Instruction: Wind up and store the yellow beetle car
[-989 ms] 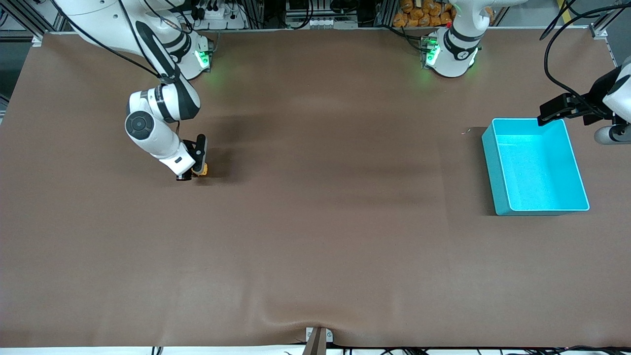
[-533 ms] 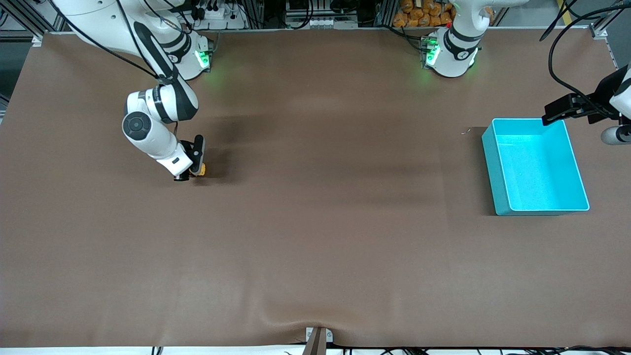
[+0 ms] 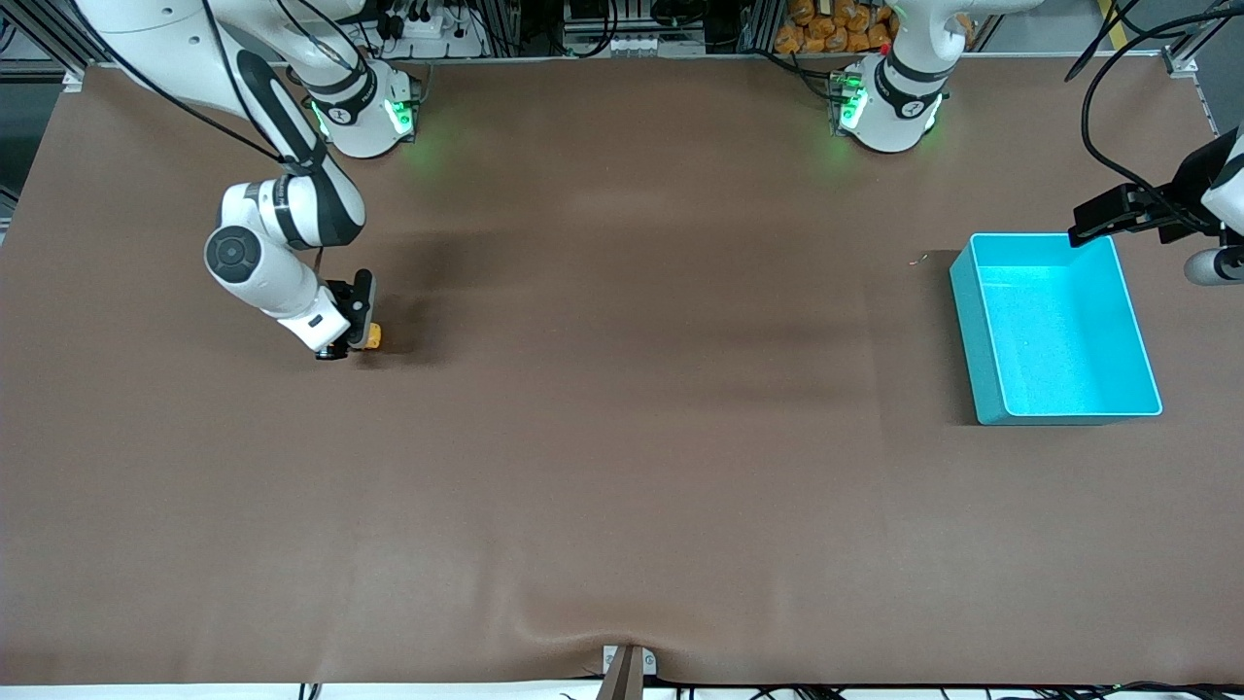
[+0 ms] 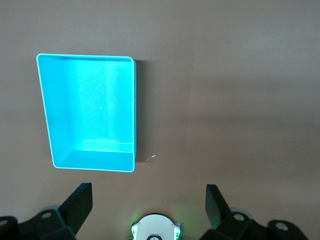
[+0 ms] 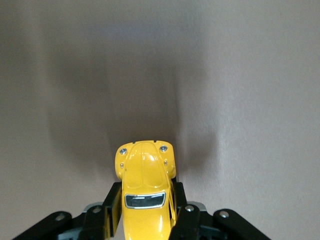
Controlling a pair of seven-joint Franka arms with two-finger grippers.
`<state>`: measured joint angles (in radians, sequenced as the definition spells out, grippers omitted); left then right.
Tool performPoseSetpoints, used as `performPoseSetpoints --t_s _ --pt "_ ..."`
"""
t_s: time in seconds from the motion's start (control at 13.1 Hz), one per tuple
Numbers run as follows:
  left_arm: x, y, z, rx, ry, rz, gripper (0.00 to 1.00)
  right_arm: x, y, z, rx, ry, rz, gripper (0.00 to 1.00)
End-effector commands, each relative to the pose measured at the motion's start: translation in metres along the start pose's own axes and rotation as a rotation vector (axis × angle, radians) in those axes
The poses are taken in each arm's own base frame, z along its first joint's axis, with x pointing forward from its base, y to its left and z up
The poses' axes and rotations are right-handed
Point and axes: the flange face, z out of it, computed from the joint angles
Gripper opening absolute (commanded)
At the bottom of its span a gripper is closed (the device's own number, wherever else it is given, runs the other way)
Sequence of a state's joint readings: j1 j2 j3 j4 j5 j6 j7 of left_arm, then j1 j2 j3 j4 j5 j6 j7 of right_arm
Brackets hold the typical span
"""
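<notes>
- The yellow beetle car [image 3: 370, 336] is pinched by the right pincer [image 3: 358, 335] low at the bench [image 3: 622, 467], toward the right arm's end, well apart from the cyan bin [image 3: 982, 331]
- In the right wrist view the car [image 5: 145, 192] is clamped across its flanks by both fingers [image 5: 111, 207], its bonnet and headlamps left free; such a side hold is judged to keep the wheels bearing on the bench so that a drag can wind the spring
- The car's long axis is seen to run straight out from the pincer, nose pointing away from the wrist; in the front view the visible end faces toward the left arm's end of the bench
- The left pincer [image 4: 148, 202] is held spread and empty, up beside the bin [image 4: 90, 112] at the left arm's end; that arm is judged to be waiting
- The bin is seen empty, so storing is not yet done
</notes>
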<state>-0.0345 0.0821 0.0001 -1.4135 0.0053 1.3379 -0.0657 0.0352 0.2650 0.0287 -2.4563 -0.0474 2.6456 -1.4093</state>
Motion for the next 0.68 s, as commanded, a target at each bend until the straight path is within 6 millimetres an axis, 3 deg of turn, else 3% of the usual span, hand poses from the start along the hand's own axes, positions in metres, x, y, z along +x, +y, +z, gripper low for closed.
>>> performPoseSetpoints --t_s 0.0,0.61 --pt "-0.006 0.001 -0.003 0.0 -0.01 -0.011 1.0 -0.021 0.0 0.032 0.021 -0.003 -0.035 0.21" --pt "-0.006 0.001 -0.004 -0.001 -0.007 -0.007 1.0 -0.059 0.003 0.042 0.027 0.007 -0.033 0.26"
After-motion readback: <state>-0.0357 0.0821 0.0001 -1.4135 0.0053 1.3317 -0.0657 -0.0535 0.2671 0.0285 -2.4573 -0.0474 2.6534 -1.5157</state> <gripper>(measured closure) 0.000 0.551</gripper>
